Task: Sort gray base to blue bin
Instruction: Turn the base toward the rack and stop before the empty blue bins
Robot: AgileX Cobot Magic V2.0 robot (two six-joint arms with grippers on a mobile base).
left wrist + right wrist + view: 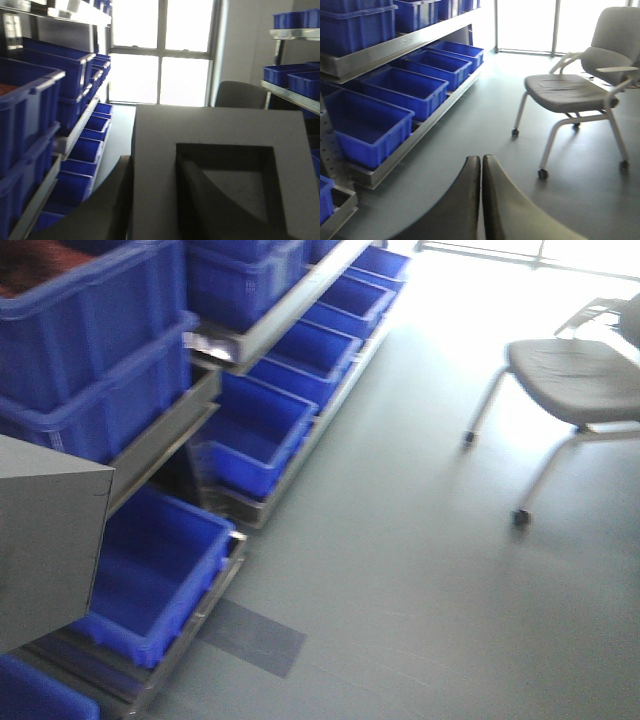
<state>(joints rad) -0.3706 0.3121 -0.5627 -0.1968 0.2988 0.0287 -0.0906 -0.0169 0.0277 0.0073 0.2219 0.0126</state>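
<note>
Left fingers [110, 210] clamp matte gray base [220, 130], square pocket showing; right fingers [462, 200] together.

I see strong daylight from the tall glass windows [160, 50] washing out the smooth grey floor [450, 330]; every view looks soft and blurred.

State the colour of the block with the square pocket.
The gray base is matte gray, best in the left wrist view.

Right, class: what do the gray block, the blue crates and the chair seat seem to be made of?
Gray block: probably foam or matte plastic; dull, glare-free faces, sharp pocket edges. Blue crates: moulded plastic, slightly glossy, rolled rims. Chair seat: looks like padded fabric; faint creases.
</note>
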